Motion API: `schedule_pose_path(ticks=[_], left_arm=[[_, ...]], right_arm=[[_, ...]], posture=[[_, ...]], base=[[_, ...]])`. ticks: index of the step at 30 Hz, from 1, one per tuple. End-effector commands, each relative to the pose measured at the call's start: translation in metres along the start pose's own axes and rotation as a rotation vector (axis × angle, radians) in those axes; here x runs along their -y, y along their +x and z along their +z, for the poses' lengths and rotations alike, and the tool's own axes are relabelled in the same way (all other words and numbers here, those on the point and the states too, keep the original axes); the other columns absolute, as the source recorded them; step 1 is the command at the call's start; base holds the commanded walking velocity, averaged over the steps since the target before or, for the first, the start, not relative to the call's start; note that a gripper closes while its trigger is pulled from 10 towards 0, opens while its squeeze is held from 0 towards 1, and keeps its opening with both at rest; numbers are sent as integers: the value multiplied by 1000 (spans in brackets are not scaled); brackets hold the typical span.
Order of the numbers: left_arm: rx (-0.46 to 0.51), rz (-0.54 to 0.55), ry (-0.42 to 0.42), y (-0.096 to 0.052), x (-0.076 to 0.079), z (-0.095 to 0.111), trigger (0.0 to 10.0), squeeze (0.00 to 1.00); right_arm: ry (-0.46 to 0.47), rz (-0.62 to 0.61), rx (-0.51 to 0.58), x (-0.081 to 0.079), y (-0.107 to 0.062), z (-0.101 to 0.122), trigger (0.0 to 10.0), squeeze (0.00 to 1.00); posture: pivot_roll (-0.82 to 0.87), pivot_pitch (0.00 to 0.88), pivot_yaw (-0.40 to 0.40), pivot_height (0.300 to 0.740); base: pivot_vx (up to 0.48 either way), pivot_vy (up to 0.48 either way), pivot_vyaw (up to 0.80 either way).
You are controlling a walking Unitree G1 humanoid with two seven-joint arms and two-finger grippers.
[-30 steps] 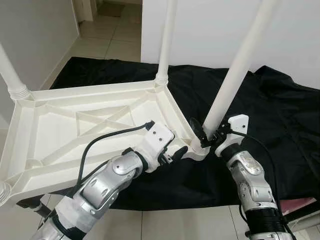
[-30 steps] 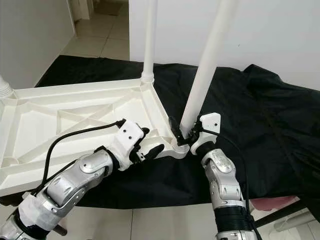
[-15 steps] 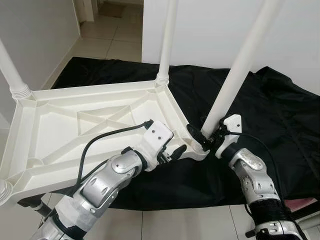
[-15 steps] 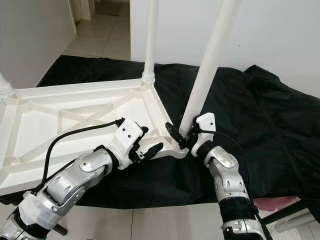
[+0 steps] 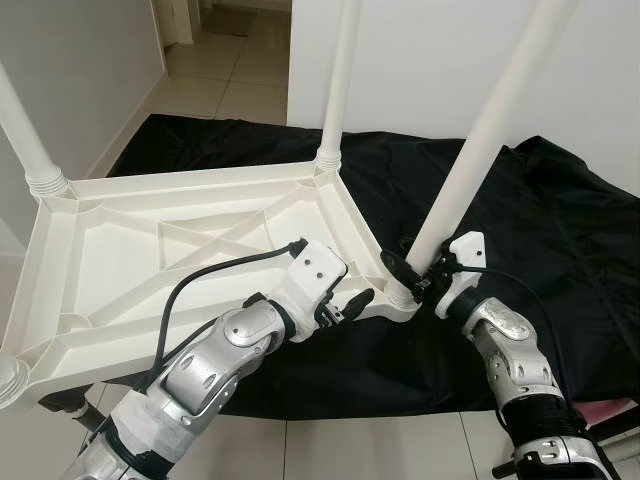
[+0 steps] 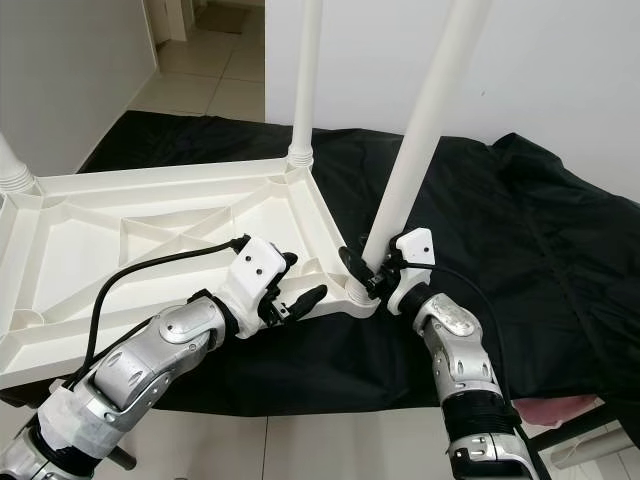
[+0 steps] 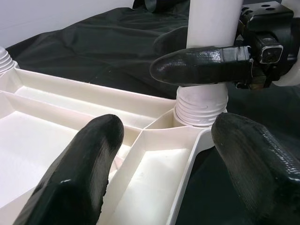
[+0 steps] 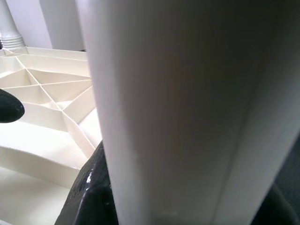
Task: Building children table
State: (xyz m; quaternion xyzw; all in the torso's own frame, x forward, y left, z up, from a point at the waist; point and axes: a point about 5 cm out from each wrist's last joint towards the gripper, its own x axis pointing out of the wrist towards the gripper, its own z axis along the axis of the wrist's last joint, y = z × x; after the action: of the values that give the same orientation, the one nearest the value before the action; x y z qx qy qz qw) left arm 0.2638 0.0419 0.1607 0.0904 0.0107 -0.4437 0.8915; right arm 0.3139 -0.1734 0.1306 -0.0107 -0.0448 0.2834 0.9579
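Note:
The white plastic table top [image 5: 120, 255] lies upside down on a black cloth, ribs facing up. A long white leg [image 5: 470, 170] stands tilted in the near right corner socket [image 7: 201, 105]. My right gripper [image 5: 408, 278] is shut on this leg just above the socket; the leg [image 8: 187, 108] sits between its fingers [image 8: 91, 192]. My left gripper [image 5: 345, 300] is open, its two black fingers [image 7: 89, 164] astride the table's near rim beside that corner, holding nothing. Other legs [image 5: 335, 90] stand upright in the far corners.
The black cloth [image 5: 560, 240] covers the raised surface under the table. A white wall [image 5: 420, 50] rises right behind it. Tiled floor [image 5: 220, 90] leads to a doorway at the back left. Something pink [image 5: 610, 410] lies at the lower right edge.
My right forearm has swung a little outward while its gripper stayed on the leg's base. The left gripper has hardly moved. The camera has shifted slightly.

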Motion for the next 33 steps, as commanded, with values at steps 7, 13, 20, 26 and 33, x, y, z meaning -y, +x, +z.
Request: schedule_pose_path(ticks=[7,13,20,26,33], left_arm=[[2,-163,-3,0,9,2,10000,0],[-2,-162,-5,-1,9,1,10000,0],[0,-164,-6,0,10,2,10000,0],[2,-161,-4,-1,9,2,10000,0],[-1,-155,-1,-1,8,1,10000,0]], right_arm=[[55,-145,-81,-7,-8,-23,10000,0],[72,-340,-65,-18,-11,-20,10000,0],[87,-556,-95,-23,-14,-22,10000,0],[163,-627,-77,-40,-9,-22,10000,0],[169,-593,-50,-48,-7,-16,10000,0]], posture=[[-16,0,-68,740],[-20,1,-68,740],[-23,1,-72,740],[-12,3,-81,740],[-12,2,-92,740]], base=[[0,0,0],[0,0,0],[0,0,0],[0,0,0],[0,0,0]])
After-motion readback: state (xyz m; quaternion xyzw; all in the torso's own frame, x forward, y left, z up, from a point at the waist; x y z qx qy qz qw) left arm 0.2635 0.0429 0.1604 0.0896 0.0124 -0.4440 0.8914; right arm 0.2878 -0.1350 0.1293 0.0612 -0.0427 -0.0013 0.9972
